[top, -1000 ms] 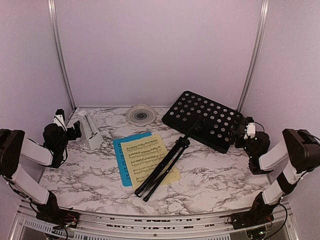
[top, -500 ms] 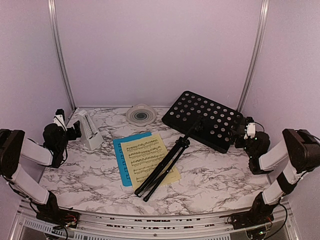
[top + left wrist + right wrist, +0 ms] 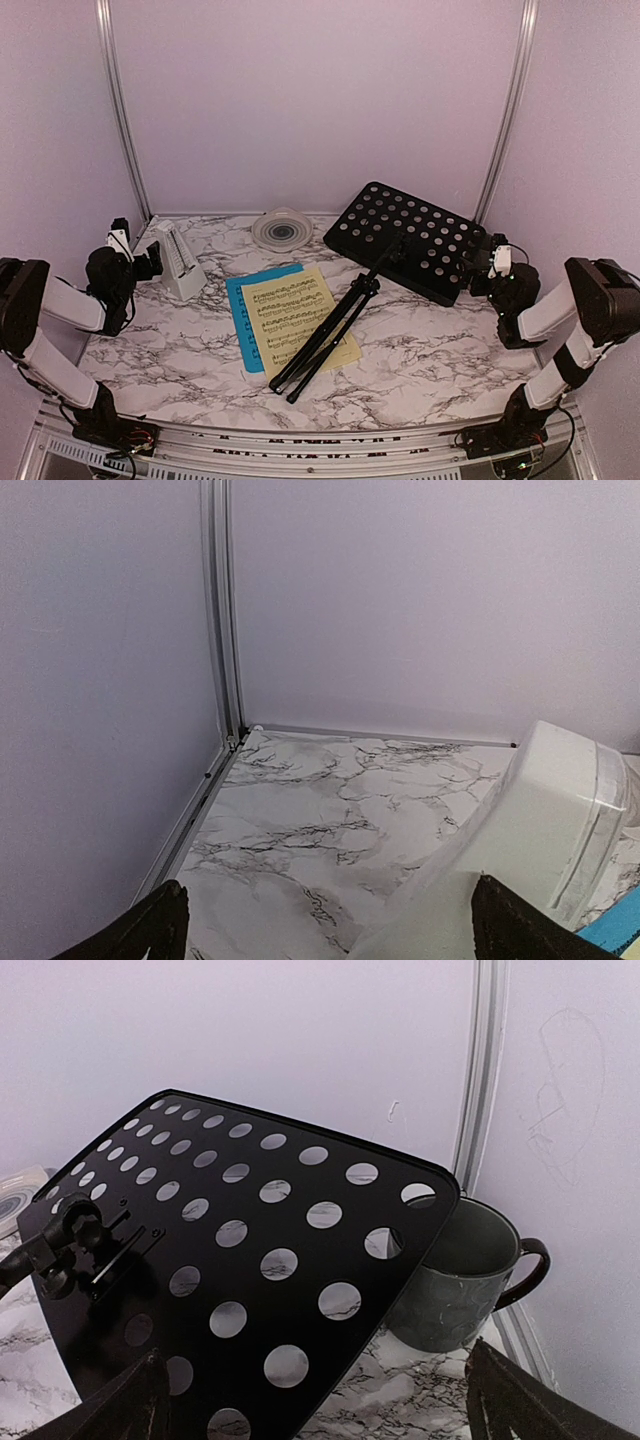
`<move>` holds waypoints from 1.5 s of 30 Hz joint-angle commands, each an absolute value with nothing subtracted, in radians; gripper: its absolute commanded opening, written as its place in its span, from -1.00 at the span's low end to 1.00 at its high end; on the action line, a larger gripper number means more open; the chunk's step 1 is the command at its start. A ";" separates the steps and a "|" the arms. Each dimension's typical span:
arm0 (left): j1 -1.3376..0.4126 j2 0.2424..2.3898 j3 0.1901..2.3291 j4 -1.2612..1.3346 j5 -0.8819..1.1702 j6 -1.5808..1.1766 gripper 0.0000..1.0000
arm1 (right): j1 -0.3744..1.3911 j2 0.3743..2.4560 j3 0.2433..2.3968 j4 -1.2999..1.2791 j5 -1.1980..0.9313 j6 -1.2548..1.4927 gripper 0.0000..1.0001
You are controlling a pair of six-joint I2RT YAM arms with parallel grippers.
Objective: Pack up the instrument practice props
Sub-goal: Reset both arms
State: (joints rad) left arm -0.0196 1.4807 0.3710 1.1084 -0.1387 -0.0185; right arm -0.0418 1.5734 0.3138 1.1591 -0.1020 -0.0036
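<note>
Symmetrically, left gripper and right gripper hover low at opposite sides, agape.

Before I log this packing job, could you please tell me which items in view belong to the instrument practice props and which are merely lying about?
Part of the job:
- black music stand
- yellow sheet-music page
- blue page beneath it
- white metronome

Just lying about:
- dark mug behind the stand
- round whitish disc by the back wall

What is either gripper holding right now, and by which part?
Nothing is held. The left gripper is open by the metronome, not closed on it; the right gripper is open facing the music stand.
</note>
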 commanded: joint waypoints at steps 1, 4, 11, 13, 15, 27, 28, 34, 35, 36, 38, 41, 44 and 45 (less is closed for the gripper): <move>-0.017 1.481 0.383 1.105 -0.130 -0.017 0.99 | -0.035 1.579 0.339 1.180 -0.079 0.011 1.00; -0.016 1.482 0.383 1.105 -0.130 -0.018 0.99 | -0.035 1.579 0.339 1.181 -0.069 0.014 1.00; -0.016 1.482 0.383 1.105 -0.130 -0.017 0.99 | -0.034 1.578 0.339 1.180 -0.069 0.013 1.00; -0.016 1.482 0.383 1.105 -0.131 -0.018 1.00 | -0.034 1.579 0.338 1.180 -0.069 0.013 1.00; -0.017 1.481 0.383 1.106 -0.131 -0.017 0.99 | -0.034 1.579 0.339 1.180 -0.069 0.013 1.00; -0.017 1.481 0.383 1.105 -0.131 -0.017 1.00 | -0.034 1.579 0.339 1.181 -0.080 0.010 1.00; -0.016 1.482 0.383 1.105 -0.130 -0.017 0.99 | -0.034 1.578 0.339 1.181 -0.080 0.008 1.00; -0.017 1.481 0.383 1.105 -0.131 -0.018 1.00 | -0.034 1.579 0.339 1.180 -0.086 0.008 1.00; -0.016 1.482 0.383 1.105 -0.130 -0.017 0.99 | -0.035 1.578 0.339 1.180 -0.087 0.009 1.00; -0.016 1.482 0.382 1.106 -0.131 -0.017 1.00 | -0.035 1.578 0.339 1.180 -0.085 0.008 1.00; -0.016 1.482 0.383 1.105 -0.130 -0.017 0.99 | -0.034 1.579 0.339 1.180 -0.085 0.008 1.00; -0.016 1.482 0.383 1.105 -0.132 -0.018 0.99 | -0.035 1.580 0.339 1.180 -0.085 0.008 1.00; -0.016 1.482 0.383 1.105 -0.130 -0.017 0.99 | -0.035 1.579 0.340 1.180 -0.084 0.010 1.00; -0.016 1.481 0.383 1.106 -0.130 -0.017 1.00 | -0.035 1.579 0.339 1.181 -0.084 0.010 1.00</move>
